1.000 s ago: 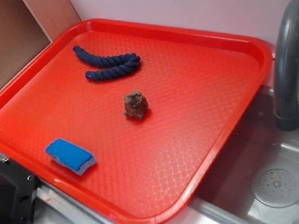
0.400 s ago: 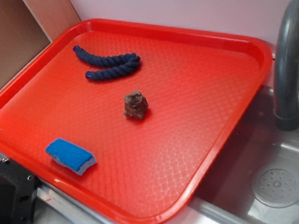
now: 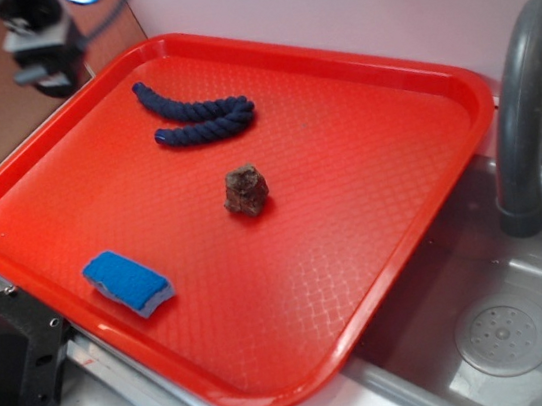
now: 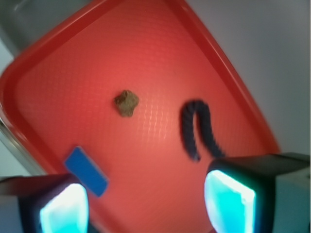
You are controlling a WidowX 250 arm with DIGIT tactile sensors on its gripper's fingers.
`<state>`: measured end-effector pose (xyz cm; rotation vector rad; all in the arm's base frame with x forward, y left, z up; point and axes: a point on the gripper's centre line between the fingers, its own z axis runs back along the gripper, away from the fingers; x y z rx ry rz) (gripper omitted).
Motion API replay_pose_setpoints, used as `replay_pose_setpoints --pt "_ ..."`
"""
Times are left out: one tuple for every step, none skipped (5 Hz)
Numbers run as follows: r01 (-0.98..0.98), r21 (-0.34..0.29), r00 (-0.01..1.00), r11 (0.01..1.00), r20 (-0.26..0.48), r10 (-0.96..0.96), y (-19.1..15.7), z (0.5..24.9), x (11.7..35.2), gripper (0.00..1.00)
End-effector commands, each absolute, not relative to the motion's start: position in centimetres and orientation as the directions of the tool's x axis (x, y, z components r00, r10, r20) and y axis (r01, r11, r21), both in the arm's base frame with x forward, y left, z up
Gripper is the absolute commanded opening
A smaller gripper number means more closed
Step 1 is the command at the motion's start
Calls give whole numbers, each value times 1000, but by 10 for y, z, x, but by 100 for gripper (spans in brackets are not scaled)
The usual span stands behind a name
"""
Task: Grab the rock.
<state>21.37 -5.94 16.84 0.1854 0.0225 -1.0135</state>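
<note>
The claw [image 4: 146,204] is spread wide and empty, high over the tray [image 4: 39,63]. The rock [image 4: 126,103] sits ahead between the fingers' line, so I'd centre over it, drop straight down, and steer clear of the rope [image 4: 198,128].

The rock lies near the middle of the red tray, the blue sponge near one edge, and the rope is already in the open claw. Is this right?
Not quite. The rope is not in the claw; the wrist view shows it lying on the tray, apart from the open, empty claw. The rock and sponge are as you say.

Red tray [image 3: 387,96]: navy rope [image 3: 197,120], blue sponge [image 3: 128,282]; sink [image 3: 531,328] beside.
</note>
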Motion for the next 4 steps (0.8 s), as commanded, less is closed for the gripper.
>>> replay_pose_setpoints --pt "969 4 240 245 -231 -943 -91 83 227 100" --pt "971 -30 223 237 -245 -944 -93 59 227 100" --pt "975 -79 180 207 -264 -947 -95 42 222 100" --pt "974 -35 207 222 -245 -947 -95 37 219 100"
